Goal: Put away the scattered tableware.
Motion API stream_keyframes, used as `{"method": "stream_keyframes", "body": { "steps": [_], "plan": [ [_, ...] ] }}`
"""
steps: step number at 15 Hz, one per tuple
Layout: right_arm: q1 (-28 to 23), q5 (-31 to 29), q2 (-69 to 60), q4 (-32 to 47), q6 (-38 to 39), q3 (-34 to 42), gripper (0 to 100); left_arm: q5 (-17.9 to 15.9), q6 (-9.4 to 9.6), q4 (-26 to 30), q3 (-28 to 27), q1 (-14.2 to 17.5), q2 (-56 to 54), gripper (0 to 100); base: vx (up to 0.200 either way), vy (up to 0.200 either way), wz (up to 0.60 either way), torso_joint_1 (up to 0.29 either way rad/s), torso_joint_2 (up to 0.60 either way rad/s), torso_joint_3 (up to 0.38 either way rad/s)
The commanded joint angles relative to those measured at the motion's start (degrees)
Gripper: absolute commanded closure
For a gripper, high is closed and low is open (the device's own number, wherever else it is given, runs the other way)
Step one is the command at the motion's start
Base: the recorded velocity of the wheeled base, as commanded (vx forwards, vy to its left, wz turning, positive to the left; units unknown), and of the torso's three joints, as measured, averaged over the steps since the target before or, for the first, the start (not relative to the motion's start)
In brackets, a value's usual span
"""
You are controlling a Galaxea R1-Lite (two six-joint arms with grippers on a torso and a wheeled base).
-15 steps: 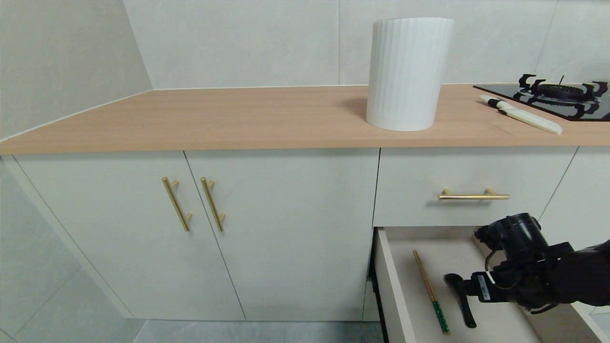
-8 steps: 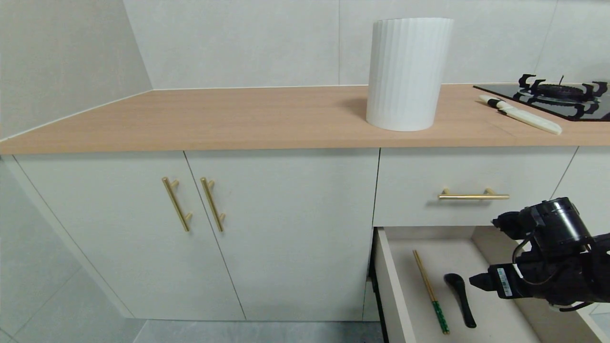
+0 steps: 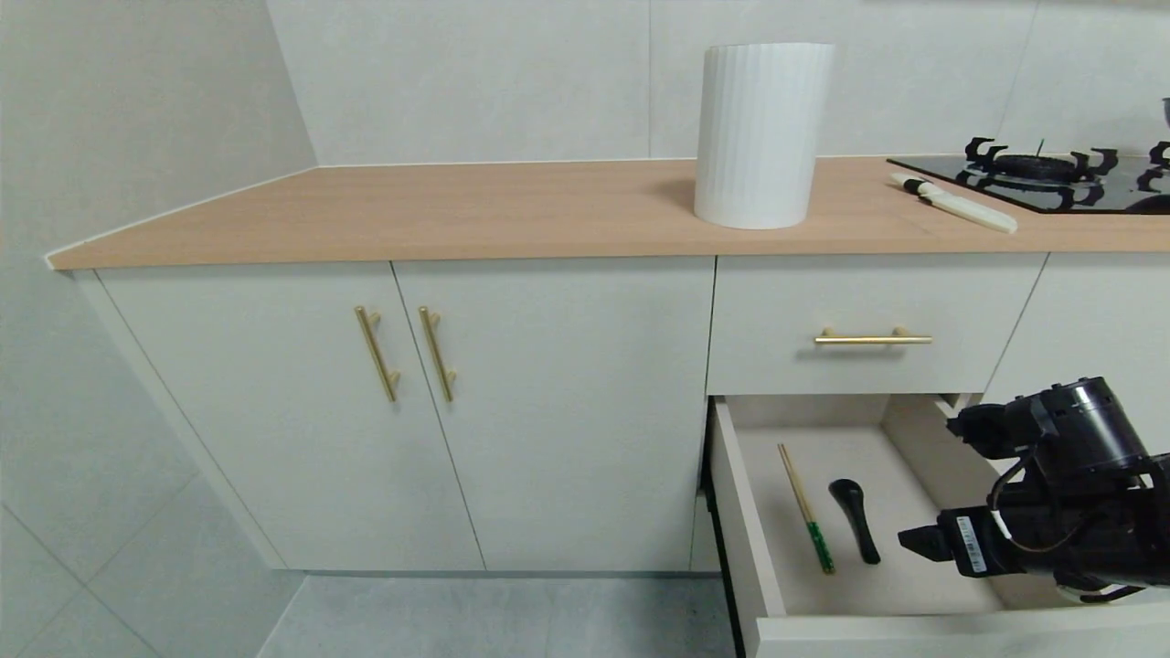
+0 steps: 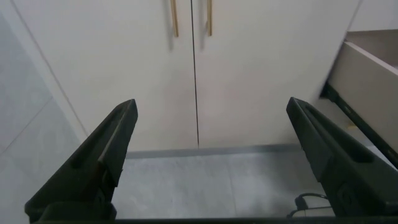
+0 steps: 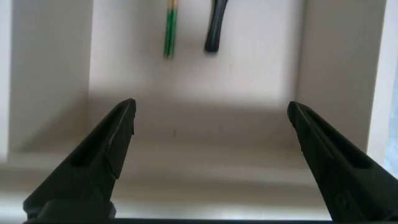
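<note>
**Right arm over the open drawer, both grippers empty**

The right arm comes in low over the right side of the open drawer (image 3: pixel 742 512), its wrist tilted steeply downward and its gripper (image 5: pixel 211 107) facing into the drawer. The jaws are spread wide and hold nothing – the two fingers (image 5: pixel 106 155) touch neither the drawer walls nor anything inside.

On the drawer floor lie a pair of chopsticks (image 3: pixel 804 507) with green ends and, just beside them on the side nearer the right arm, a black spoon (image 3: pixel 855 521). Both lie lengthwise, front to back, apart from each other and from the gripper.

The left gripper (image 4: pixel 211 104) is held low to the left of the drawer, facing the cabinet doors (image 4: pixel 249 74) and the floor below them. Its jaws are also wide apart and empty.

On the counter (image 3: pixel 457 210) above the drawer – a white knife (image 3: pixel 955 203) lies near the stove (image 3: pixel 1042 169), with a tall white ribbed container (image 3: pixel 759 137) standing upright, well apart from it.
</note>
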State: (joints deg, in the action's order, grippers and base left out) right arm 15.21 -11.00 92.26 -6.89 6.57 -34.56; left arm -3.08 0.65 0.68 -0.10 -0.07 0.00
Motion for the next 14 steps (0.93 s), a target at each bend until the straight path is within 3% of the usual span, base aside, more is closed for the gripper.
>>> {"method": "stream_keyframes", "body": {
  "steps": [1,2,8,14],
  "plan": [
    [0.69,0.01,-1.38,0.03,-0.07,0.28,0,0.01,0.06,0.02,0.01,-0.01,0.0,0,-0.2,0.0,0.0,0.002,0.0,0.007],
    [1.31,0.01,-2.26,0.3,-0.07,0.28,0,0.01,0.06,0.02,0.01,-0.01,0.0,0,-0.2,0.0,0.0,0.002,0.0,-0.002],
    [5.53,0.1,-6.74,6.27,-0.15,0.37,0,0.01,0.06,0.02,0.01,-0.01,0.0,0,0.0,0.0,0.0,0.0,0.0,0.0],
    [9.66,1.24,-4.54,12.6,-5.08,2.83,0,0.01,0.06,0.02,0.01,-0.01,0.0,0,0.0,0.0,0.0,0.0,0.0,0.0]
  ]
}}
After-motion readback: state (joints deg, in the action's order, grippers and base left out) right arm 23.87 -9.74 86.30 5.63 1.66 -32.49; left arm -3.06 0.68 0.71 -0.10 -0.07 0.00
